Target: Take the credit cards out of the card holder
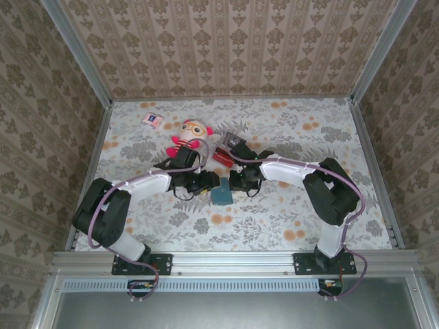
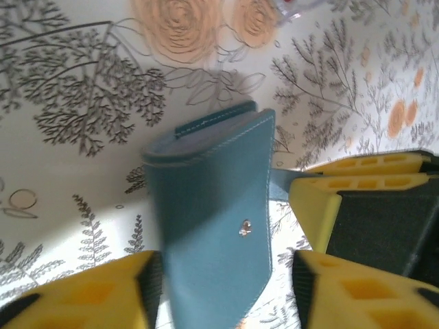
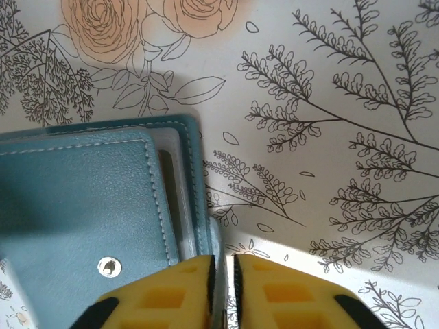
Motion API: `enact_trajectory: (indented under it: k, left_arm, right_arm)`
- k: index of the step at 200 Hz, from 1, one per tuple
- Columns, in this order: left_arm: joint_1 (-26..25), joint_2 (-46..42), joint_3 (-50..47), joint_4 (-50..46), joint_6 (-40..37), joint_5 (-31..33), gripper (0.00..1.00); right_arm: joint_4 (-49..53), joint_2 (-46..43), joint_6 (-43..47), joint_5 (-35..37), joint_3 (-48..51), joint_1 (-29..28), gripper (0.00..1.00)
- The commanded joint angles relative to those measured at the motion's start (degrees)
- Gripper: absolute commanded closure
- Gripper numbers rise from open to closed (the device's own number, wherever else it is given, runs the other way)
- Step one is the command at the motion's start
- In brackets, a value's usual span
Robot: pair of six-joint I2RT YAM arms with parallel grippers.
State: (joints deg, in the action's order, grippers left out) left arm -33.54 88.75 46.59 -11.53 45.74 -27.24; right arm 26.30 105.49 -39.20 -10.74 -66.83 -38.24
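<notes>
The card holder, folded on the worktop, is pinched at its edge by the narrowed right end effector and straddled by the half-open left end effector, so opening is judged in hand, and the flap is next to be lifted clear.

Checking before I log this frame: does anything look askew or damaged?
Nothing damaged or spilled. The card holder gapes slightly, pale inner layers showing along the edge that the right gripper pinches.
</notes>
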Motion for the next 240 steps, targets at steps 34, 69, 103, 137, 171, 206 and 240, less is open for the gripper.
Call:
enact_trajectory:
  k: [34,69,103,137,171,206,240]
  left_arm:
    - [2.47,-4.77,3.76,-10.64,-2.86,9.58,0.07]
    - [5.99,-8.43,4.20,-14.37,-2.53,15.72,0.00]
    - [9.06,-10.38,4.02,-14.78,-1.97,15.98,0.00]
    - [10.06,-12.38,3.30,-15.59,-2.05,16.52,0.00]
    - [10.54,-14.45,1.78,-14.75,-2.25,16.26,0.00]
    - [10.69,-15.10,1.07,-14.02,-2.11,15.40,0.00]
    - [10.68,-14.67,0.62,-13.20,-1.88,13.88,0.00]
  right_arm:
    - [-0.06,-4.04,3.36,-0.22,-0.43,0.20,0.93]
    - [1.19,-7.64,6.46,-4.07,-2.06,-0.08,0.95]
    - [-1.09,-9.25,5.99,-9.38,-3.20,-1.09,0.95]
    - [-2.22,-8.22,4.90,-11.00,-5.06,-2.26,0.95]
    - [-4.50,-6.13,4.26,-15.18,-6.34,-2.54,0.95]
    - [-2.92,-4.30,4.00,-12.73,-7.52,-2.42,0.95]
    - [-0.67,-5.15,3.95,-8.14,-6.07,-1.37,0.95]
